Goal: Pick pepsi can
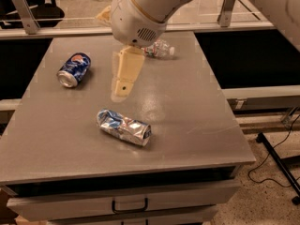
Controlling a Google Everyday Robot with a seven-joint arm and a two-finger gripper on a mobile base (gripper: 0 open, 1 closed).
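The gripper hovers over the table, apart from the pepsi can lying on its side.

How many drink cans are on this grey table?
2. The undented dark blue pepsi can lies on its side at the left rear; the crushed silver-blue can lies nearer the front edge. The cream pincer hangs right of the pepsi can. The arm could hide more.

It looks like a robotics lab or a test area: a grey work table with drawers on a speckled floor, and the robot gripper hanging above the table's middle.
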